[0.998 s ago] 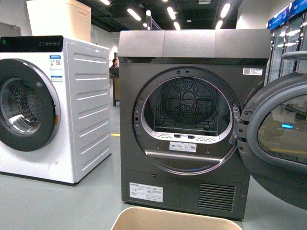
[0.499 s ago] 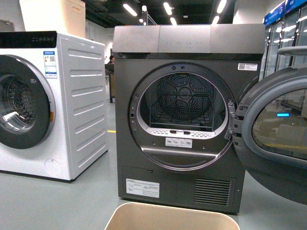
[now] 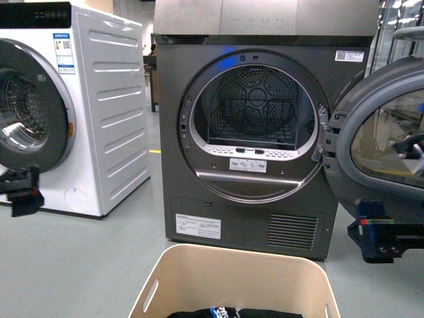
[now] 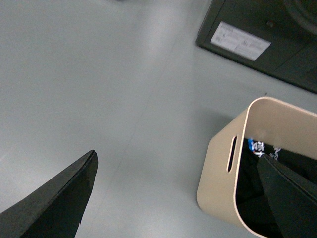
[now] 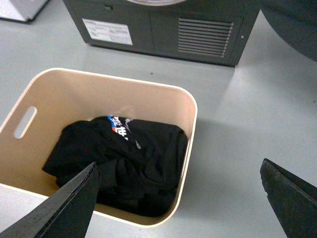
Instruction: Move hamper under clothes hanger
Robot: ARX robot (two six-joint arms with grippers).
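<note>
Left gripper (image 4: pixel 177 158) and right gripper (image 5: pixel 178 166) are spread wide and hold nothing. The hamper (image 5: pixel 194 114), loaded with dark clothing (image 5: pixel 124 158), stands below and between them, ungrasped, before the dryer (image 3: pixel 265 132). No clothes hanger is visible; judged: the entire move remains.

one hamper (image 3: pixel 232 275), one black garment (image 5: pixel 124 158), one dryer (image 3: pixel 173 132), one washer (image 3: pixel 112 99), one left end effector (image 3: pixel 23 192), one right end effector (image 3: pixel 384 235).

Bright, even indoor light, soft shadows, slight blur

Grey floor (image 3: pixel 79 265) under hamper (image 3: pixel 232 271), dryer (image 3: pixel 252 228), washer (image 3: pixel 112 99)
</note>
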